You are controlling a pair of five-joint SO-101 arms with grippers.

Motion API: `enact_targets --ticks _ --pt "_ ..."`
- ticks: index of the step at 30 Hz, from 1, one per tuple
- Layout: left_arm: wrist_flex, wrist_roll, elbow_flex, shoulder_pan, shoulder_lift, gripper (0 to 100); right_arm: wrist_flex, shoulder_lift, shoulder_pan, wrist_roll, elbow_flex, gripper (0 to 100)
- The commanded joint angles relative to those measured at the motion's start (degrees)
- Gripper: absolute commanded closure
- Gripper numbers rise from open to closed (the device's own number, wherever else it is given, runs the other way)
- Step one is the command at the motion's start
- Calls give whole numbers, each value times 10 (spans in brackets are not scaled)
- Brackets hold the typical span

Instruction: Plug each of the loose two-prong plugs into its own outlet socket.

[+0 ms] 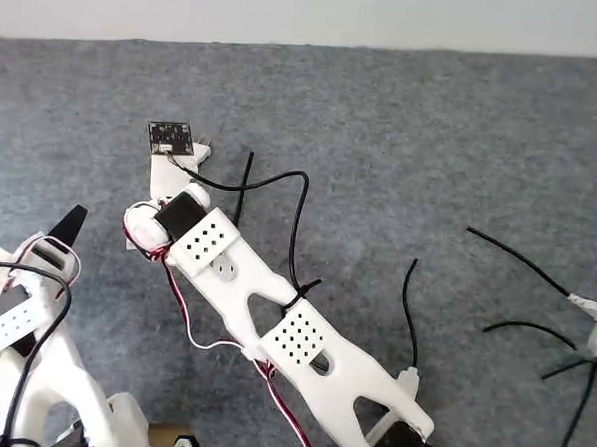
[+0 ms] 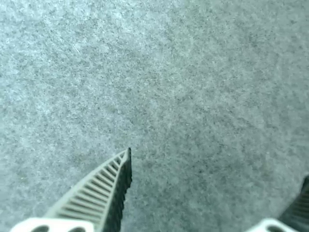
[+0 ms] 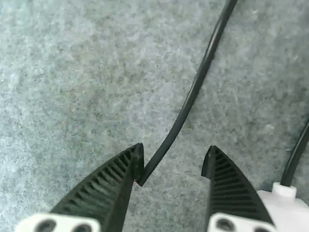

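Note:
My right gripper (image 3: 174, 164) is open low over the grey carpet. A black cable (image 3: 193, 92) runs between its fingers and touches the tip of one finger (image 3: 123, 186). A white plug body (image 3: 285, 205) with its own cable lies just outside the other finger. In the high view this arm stretches diagonally to the upper left, and a loose black cable (image 1: 242, 186) lies beside its wrist. My left gripper (image 2: 217, 166) is wide open over bare carpet, holding nothing. In the high view its black fingertip (image 1: 70, 222) shows at the left. Another white plug (image 1: 408, 374) with a black cable lies by the right arm's base.
A white connector piece (image 1: 596, 324) with several black cables lies at the right edge. A small black circuit board (image 1: 170, 137) sits on the right arm's tip. Grey carpet (image 1: 433, 140) covers the table, open at the back and in the middle right.

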Motion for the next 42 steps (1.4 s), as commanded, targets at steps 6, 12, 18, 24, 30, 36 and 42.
enact_targets --ticks 6,12,18,24,30,36,42 --pt "-18 -7 -11 -26 1 511 5 -7 4 -4 -15 786" --pt "-30 -6 -11 -53 1 511 0 13 5 -3 -14 786" --pt "-30 -5 -11 -53 1 511 -14 23 4 -4 -14 786" --pt "-30 -5 -11 -53 1 511 -17 23 4 -5 -13 787" --pt "-30 -5 -11 -53 1 511 -30 24 7 -2 -13 948" --pt "-30 -5 -11 -52 1 511 -31 24 16 -1 -13 991" --pt "-30 -6 -10 -42 1 511 -4 22 15 -1 -15 990"
